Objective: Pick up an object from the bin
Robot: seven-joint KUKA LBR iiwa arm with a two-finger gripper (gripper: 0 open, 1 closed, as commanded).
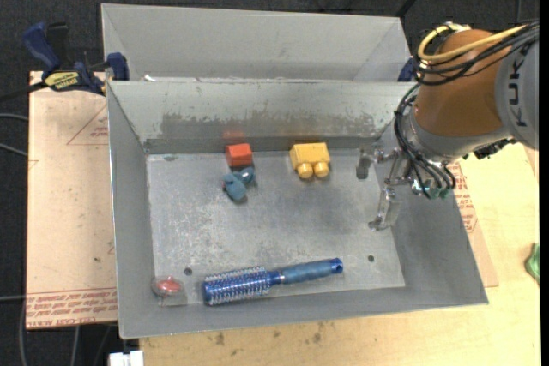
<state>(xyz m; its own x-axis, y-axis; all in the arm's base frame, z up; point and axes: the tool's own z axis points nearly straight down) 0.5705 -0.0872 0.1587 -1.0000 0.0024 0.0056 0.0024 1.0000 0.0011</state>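
While the arm (pixel 463 99) reaches in from the right, I see the tool (pixel 378 195) hanging over bare floor near the right wall of the bin (pixel 257 103). I cannot tell how far it is open, and it is apart from every thing in there.

Nearest to it, to its left by the back wall, is a yellow block (pixel 309 159) with two round knobs on its front side. Its long axis runs left to right. Further left are a small orange cube (pixel 239 154) and, just in front of that, a lumpy blue piece (pixel 238 184).

Along the front wall lies a blue brush (pixel 270 279). Its long axis runs left to right, tilted slightly. The bristle head is to the left and the handle points right, toward the tool's side but well apart from it. A small red thing (pixel 167 287) sits in the front left corner, just beside the bristles.
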